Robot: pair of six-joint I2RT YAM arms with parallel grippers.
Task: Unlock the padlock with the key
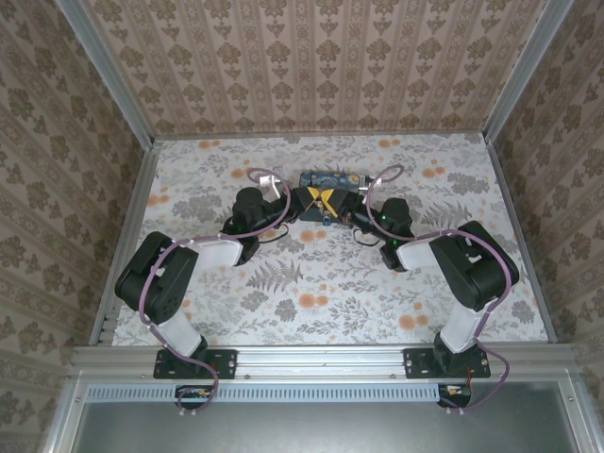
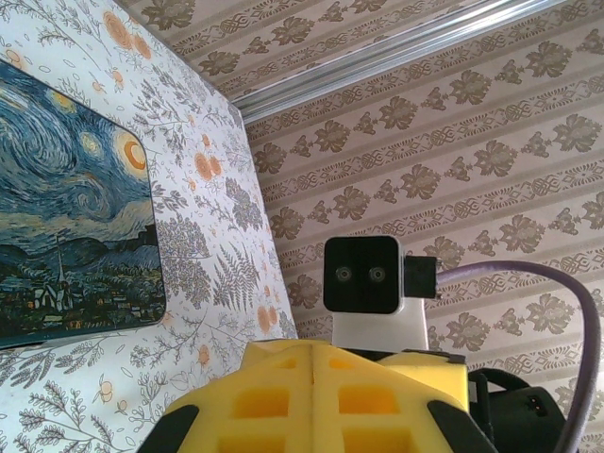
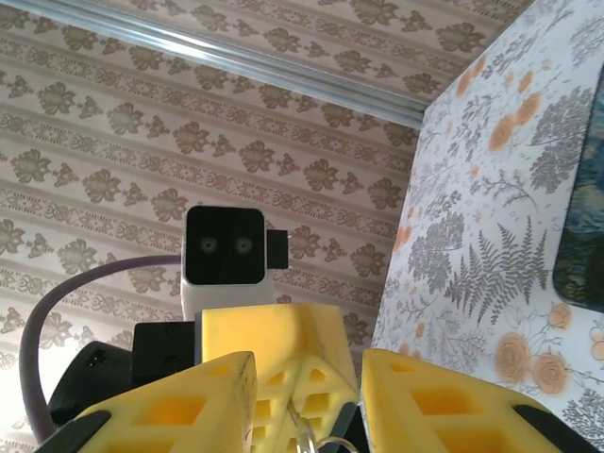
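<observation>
My left gripper [image 2: 311, 347] is shut, its yellow foam pads pressed flat together. In the right wrist view the left gripper [image 3: 304, 401] points at the camera. A thin silvery key [image 3: 306, 436] with a wire ring sticks out of the seam between its pads. My right gripper [image 3: 310, 363] is open, one finger on each side of the left gripper's tips and the key, touching neither. From above, the left gripper [image 1: 314, 197] and the right gripper [image 1: 332, 202] meet tip to tip at the back middle of the table.
A blue tin with a night-sky print [image 1: 330, 177] [image 2: 66, 208] lies flat just behind the two grippers. The floral table [image 1: 311, 283] is walled in by patterned panels. The right wrist camera [image 2: 361, 274] faces the left gripper closely.
</observation>
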